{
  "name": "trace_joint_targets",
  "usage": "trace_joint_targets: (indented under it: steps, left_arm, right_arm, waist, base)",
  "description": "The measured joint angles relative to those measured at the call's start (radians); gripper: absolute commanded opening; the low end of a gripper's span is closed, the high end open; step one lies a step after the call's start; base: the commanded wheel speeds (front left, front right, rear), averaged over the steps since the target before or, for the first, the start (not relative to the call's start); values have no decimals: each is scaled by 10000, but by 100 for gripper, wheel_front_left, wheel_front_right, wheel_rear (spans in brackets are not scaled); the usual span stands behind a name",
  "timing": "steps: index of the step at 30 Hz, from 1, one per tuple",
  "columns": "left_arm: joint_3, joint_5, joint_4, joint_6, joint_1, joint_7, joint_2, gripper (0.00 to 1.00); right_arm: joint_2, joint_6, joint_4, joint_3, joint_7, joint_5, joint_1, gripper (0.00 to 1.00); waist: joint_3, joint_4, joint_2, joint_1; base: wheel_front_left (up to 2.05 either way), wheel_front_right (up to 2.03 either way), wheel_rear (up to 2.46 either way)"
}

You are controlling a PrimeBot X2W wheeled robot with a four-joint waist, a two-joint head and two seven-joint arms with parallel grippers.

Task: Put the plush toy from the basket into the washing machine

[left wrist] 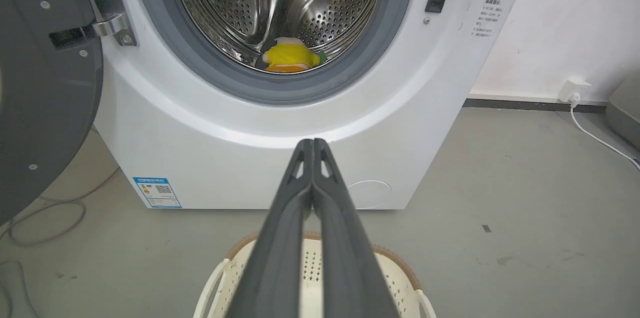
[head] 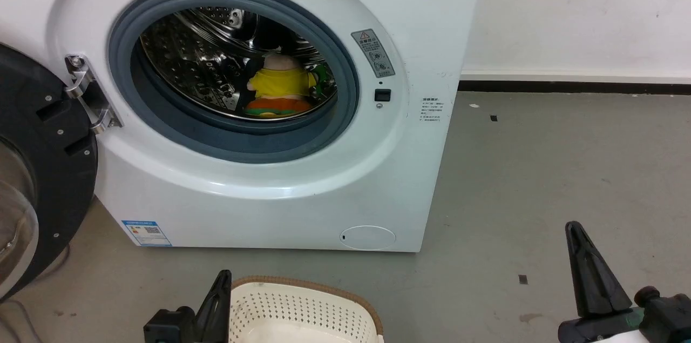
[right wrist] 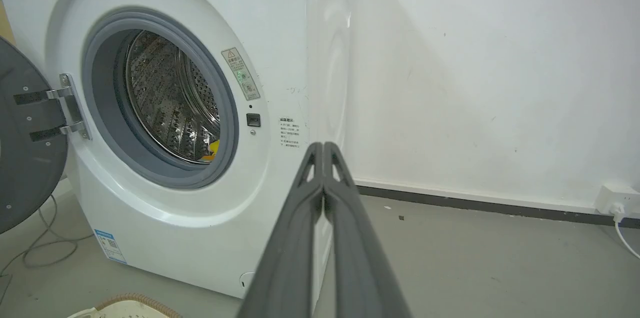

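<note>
**Room.** Grey concrete floor, scuffed, with small dark marks. Plain white wall with a dark skirting strip along its foot. White wall socket low on the wall, a white lead running from it across the floor. Loose grey cable on the floor under the open door.

**Large white front-loading washing machine**. Stands on the floor against the wall. Black-framed glass door swung fully open to the left on a metal hinge. Round grey gasket around a shiny perforated steel drum. Grey warning sticker beside the porthole; blue-edged label at the lower front corner.

**Small plush toy, pale pink body, yellow garment, orange burger-like base**. Lies inside the drum, low down, just behind the gasket.

**Cream-white perforated plastic basket, brown woven-look rim**. On the floor in front of the machine.

**Left gripper**. Over the basket's near left side; dark fingers pressed together, nothing held.

**Right gripper**. Above bare floor, well right of the basket; fingers together, nothing held.
</note>
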Motion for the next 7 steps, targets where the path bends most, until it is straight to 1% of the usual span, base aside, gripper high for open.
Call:
trace_joint_targets:
  steps: [7]
  left_arm:
    - [130,165,-113,-29,-8,138,-102,0]
  right_arm:
    - [0,0,69,31,136,-2,-25,0]
  waist:
    - [-3,-22,0,0]
  base:
    - [0,0,0]
